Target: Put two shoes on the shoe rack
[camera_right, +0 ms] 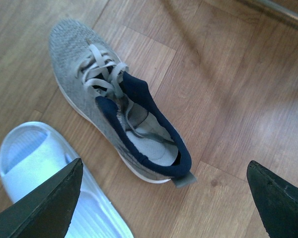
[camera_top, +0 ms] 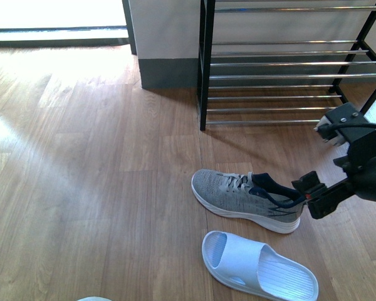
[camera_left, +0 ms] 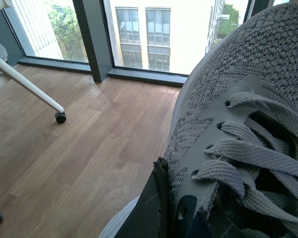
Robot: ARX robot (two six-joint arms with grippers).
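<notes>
Wood-plank floor point(camera_top: 100, 175) fills the front view, shoe rack point(camera_top: 288, 63) at upper right, grey sneaker point(camera_top: 244, 197) and pale blue slide point(camera_top: 260, 266) at lower right, right fingers point(camera_top: 319, 204) apart at the sneaker's heel; left fingers point(camera_left: 146, 218) are shut.

The shoe rack point(camera_top: 288, 75) runs off the front view's top and right edges. The right arm point(camera_top: 370, 169) is cut at the right edge too, and the right gripper point(camera_top: 312, 195) hides part of the grey sneaker's point(camera_top: 244, 197) heel. A pale sliver point(camera_top: 94, 299) at the bottom edge is too cropped to identify. In the left wrist view a second grey sneaker point(camera_left: 248, 99) overflows two edges, and only a dark scrap of the left gripper point(camera_left: 149, 213) shows, its fingers shut.
</notes>
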